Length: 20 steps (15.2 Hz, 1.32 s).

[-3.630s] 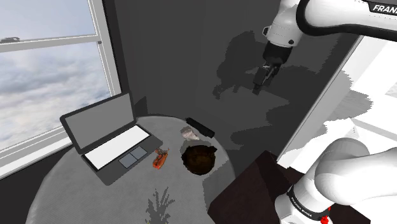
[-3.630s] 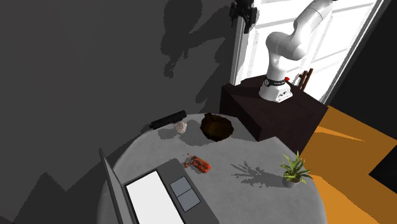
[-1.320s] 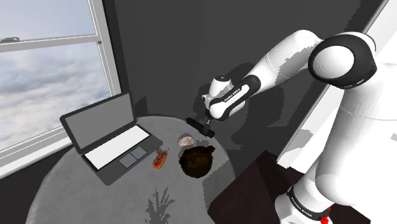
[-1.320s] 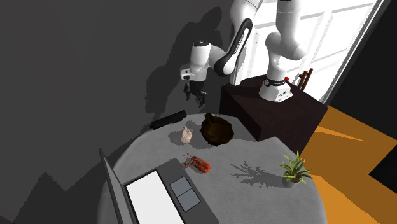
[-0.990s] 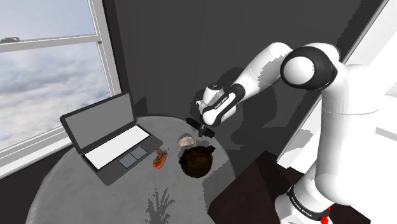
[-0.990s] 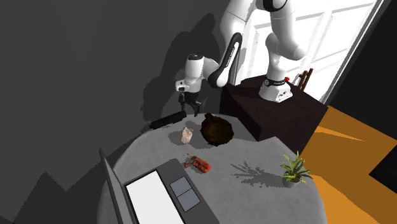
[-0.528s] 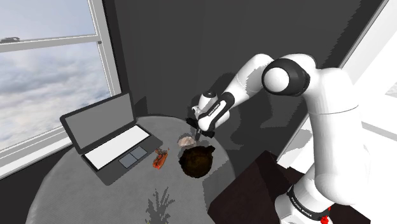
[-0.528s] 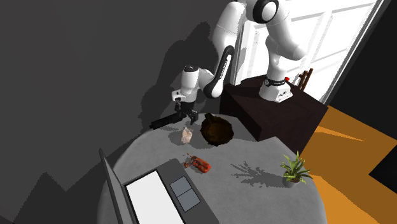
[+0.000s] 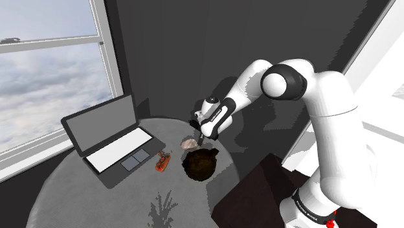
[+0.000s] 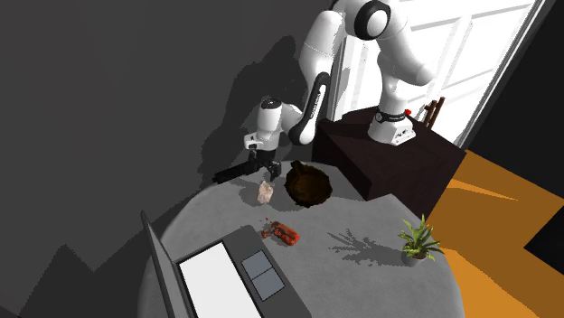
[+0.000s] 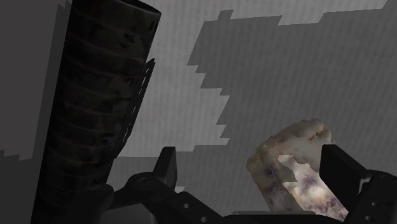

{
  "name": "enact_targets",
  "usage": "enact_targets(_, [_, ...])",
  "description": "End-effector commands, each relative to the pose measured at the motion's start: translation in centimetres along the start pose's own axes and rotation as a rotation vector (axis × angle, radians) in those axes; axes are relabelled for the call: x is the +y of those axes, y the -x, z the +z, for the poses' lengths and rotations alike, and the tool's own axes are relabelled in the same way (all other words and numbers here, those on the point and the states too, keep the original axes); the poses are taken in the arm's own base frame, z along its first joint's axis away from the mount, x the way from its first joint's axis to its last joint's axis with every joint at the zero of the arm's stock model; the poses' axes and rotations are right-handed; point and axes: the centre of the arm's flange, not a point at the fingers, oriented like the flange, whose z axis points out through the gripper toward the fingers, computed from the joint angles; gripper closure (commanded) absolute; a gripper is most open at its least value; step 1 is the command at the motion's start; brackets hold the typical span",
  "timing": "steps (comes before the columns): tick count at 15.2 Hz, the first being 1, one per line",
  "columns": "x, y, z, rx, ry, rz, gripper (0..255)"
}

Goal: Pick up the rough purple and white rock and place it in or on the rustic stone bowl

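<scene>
Shoulder view: caught the all-black two-finger gripper (image 9: 202, 137) low over the round grey table (image 9: 65, 188), just above the rough pale purple-veined rock (image 9: 190, 141) lying near the dark brown stone bowl (image 9: 186, 162). Second exterior view: confirmed rock and bowl apart. Wrist view: gave the finger gap, unreadable elsewhere: spread wide, rock between, nearer one finger, seemingly untouched. Needed centring and lowering before closing, clear of the black ribbed bar (image 11: 95, 95).
</scene>
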Motion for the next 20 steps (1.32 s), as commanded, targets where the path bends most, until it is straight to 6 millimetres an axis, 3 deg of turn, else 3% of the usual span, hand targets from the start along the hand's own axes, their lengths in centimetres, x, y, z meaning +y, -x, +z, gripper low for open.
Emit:
enact_targets(1, [0.0, 0.0, 0.0, 0.0, 0.0, 0.0, 0])
enact_targets(3, [0.0, 0.0, 0.0, 0.0, 0.0, 0.0, 0])
enact_targets(4, [0.0, 0.0, 0.0, 0.0, 0.0, 0.0, 255])
enact_targets(13, [0.0, 0.0, 0.0, 0.0, 0.0, 0.0, 255])
enact_targets(20, [0.4, -0.3, -3.6, 0.0, 0.0, 0.0, 255])
